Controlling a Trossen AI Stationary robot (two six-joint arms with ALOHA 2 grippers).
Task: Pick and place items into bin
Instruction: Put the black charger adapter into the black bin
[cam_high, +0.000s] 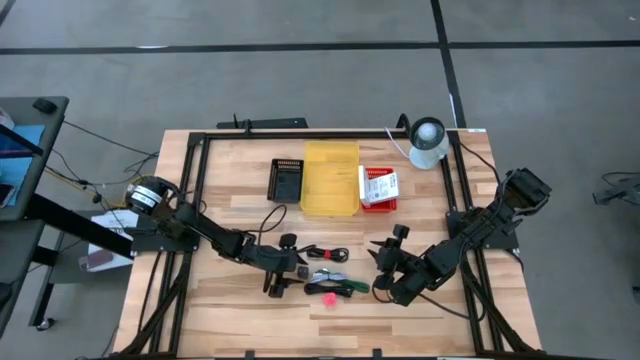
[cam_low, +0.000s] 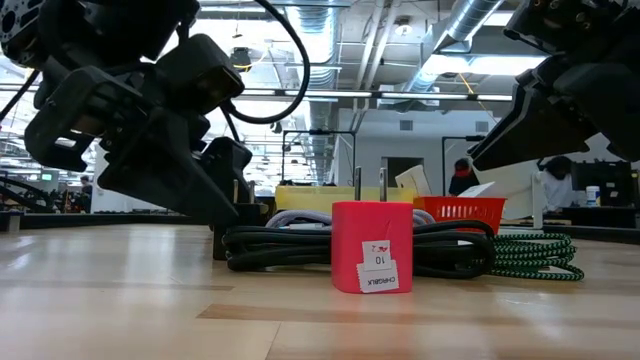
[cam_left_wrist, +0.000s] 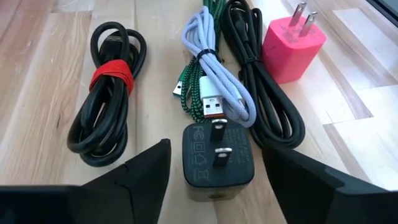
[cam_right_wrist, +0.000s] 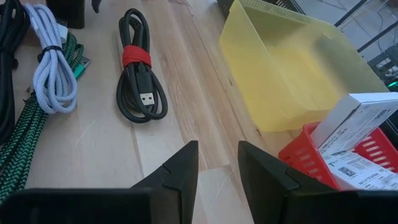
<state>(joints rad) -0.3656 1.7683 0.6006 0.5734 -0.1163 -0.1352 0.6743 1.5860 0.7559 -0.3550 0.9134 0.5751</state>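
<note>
1. High view: we see a grey floor and a wooden table (cam_high: 220, 300) in a black frame. Landmark is the yellow bin (cam_high: 330, 178), at the far middle of the table. A black tray (cam_high: 287, 180) sits just to its left and a red basket (cam_high: 378, 190) just to its right. The items lie in a cluster on the near side of the bin. Left gripper (cam_high: 285, 275) is at the cluster's left edge; right gripper (cam_high: 385, 272) is at its right edge, nearer the bin.
2. Low view: behind the table is an open workshop with a person in the far background. The pink charger (cam_low: 371, 247) stands prongs up in front of a black cable bundle (cam_low: 290, 247), with a green braided cable (cam_low: 540, 252) on the right.
3. Left wrist view: fingers are apart, straddling the black charger (cam_left_wrist: 217, 157), which lies prongs up and is not yet gripped. We judge it rigid, light and smooth, so we'd pinch its flat sides. The red-banded black cable (cam_left_wrist: 107, 93) and the white cable (cam_left_wrist: 217, 87) look soft, so we'd grab them at the tie.
4. Right wrist view: fingers are partly apart and holding nothing, over bare wood. The bin is just ahead of them.
</note>
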